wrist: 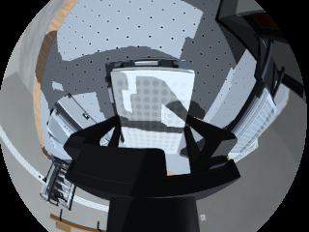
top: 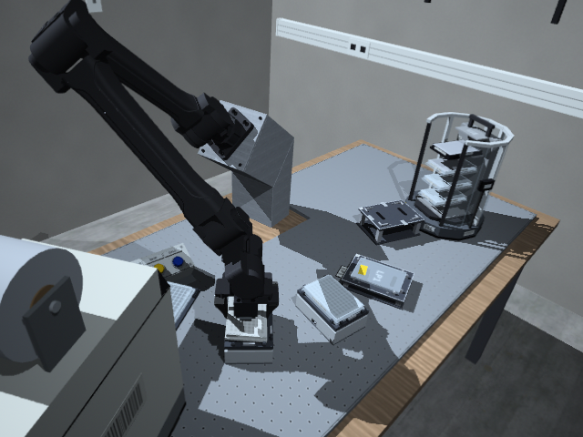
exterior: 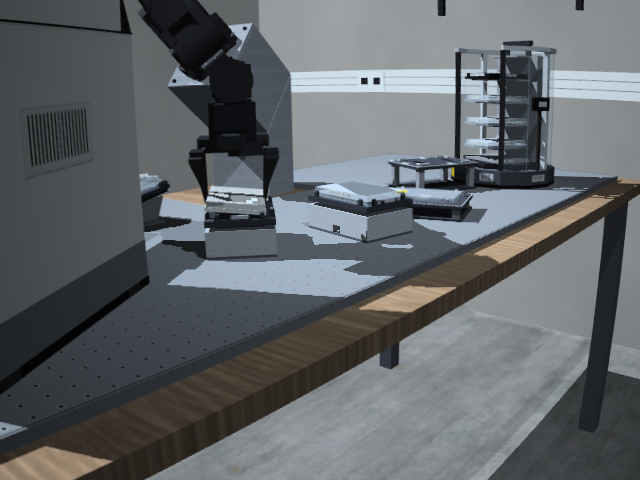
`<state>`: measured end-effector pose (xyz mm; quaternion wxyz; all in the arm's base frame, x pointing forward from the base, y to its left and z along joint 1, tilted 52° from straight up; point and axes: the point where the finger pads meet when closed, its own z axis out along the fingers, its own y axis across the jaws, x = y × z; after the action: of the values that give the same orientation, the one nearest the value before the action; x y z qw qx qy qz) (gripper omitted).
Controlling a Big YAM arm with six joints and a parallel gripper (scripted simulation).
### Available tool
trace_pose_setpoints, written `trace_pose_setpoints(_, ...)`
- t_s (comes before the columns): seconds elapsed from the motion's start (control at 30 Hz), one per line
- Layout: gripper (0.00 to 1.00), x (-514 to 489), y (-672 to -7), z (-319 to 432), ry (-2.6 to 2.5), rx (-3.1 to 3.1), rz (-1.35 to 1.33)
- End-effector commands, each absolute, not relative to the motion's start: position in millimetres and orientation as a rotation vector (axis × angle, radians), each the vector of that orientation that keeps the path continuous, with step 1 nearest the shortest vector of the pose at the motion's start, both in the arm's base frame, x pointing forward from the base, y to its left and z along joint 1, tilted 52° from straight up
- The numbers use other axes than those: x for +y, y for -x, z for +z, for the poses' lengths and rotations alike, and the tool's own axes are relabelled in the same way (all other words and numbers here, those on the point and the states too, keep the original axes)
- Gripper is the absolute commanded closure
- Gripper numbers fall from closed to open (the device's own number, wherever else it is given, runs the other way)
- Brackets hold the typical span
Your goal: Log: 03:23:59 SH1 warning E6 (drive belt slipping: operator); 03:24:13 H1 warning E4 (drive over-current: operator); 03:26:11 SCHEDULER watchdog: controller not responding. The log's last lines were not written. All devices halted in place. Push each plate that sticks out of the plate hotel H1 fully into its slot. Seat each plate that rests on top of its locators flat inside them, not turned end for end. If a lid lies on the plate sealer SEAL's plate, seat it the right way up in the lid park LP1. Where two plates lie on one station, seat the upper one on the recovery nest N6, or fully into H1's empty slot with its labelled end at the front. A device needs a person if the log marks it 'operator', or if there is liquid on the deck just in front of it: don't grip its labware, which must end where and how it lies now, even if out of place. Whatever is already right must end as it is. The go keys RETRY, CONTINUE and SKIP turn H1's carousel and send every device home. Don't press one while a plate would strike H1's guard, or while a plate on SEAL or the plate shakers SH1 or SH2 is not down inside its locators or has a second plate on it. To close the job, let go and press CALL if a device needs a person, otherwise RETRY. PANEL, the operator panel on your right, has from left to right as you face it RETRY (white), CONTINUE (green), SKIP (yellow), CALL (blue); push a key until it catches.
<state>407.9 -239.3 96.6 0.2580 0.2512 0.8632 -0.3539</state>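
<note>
My gripper (top: 248, 314) (exterior: 236, 196) (wrist: 152, 117) points down, its fingers flush against both long sides of a white plate (top: 244, 331) (exterior: 235, 207) (wrist: 154, 92). It looks shut on this plate. The plate sits high and slightly tilted over the dark nest of a white station (top: 248, 355) (exterior: 240, 242); whether it touches the locators is hidden. Another plate (top: 329, 296) (exterior: 356, 191) lies on the station to the right. Hotel H1 (top: 449, 230) (exterior: 498, 177) holds several pale plates; its top shelf is dark. The lid park LP1 (top: 403, 299) bears a pale, clear-looking piece (top: 391, 279).
A raised dark stand (top: 391, 215) (exterior: 431, 162) is beside H1. The panel's yellow key (top: 158, 268) and blue key (top: 177, 260) show behind a large white device (top: 136, 324) (exterior: 77, 206). A partly hidden plate (top: 182, 296) (wrist: 253, 116) stands between that device and my gripper.
</note>
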Motion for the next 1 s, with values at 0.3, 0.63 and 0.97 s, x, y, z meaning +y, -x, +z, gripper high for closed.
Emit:
trace_pose_setpoints(0.3, 0.16, -225.8, -410.3, 110.1, -0.663, 2.323, -0.945)
trace_pose_setpoints(0.63, 0.16, -224.3, -410.9, 113.2, -0.667, 2.318, -0.943)
trace_pose_setpoints(0.97, 0.16, -222.6, -410.1, 114.2, -0.667, 2.319, -0.943)
